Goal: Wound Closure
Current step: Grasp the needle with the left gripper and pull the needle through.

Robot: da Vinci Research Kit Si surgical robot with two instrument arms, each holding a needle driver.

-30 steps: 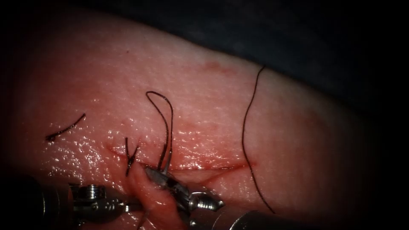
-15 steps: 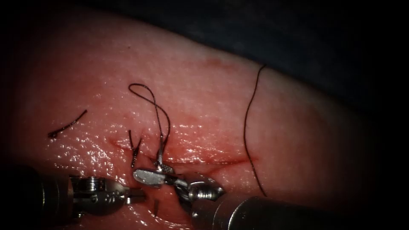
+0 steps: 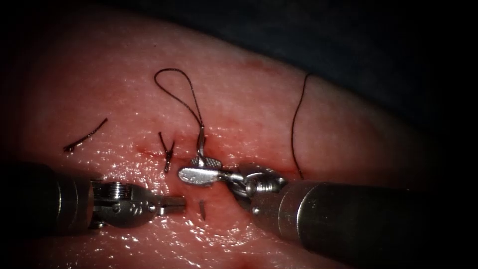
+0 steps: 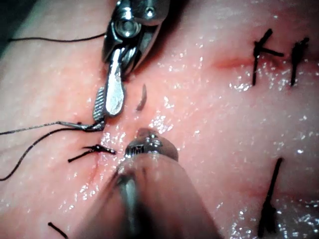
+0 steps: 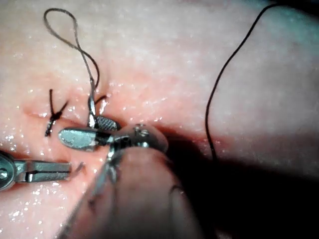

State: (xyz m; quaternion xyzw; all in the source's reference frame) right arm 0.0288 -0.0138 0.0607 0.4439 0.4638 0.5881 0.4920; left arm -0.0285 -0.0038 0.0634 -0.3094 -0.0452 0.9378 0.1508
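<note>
Right metal hand reaching in level from the right, parted, one toothed blade against the shiny grey curved needle standing at the cut; grip unclear. Left metal hand lying level, closed, holding nothing, just below. Thin dark thread looping up from needle over wet pink tissue.

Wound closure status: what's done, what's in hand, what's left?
Done: one knotted black stitch with short cut ends crosses the red cut in the pink tissue. In hand: nothing firmly; the right gripper is open where the dark looped thread meets the tissue, the left gripper shut, empty. I can make out the needle against its toothed jaw. Left: the cut right of the stitch, where visible, shows no second knot.
</note>
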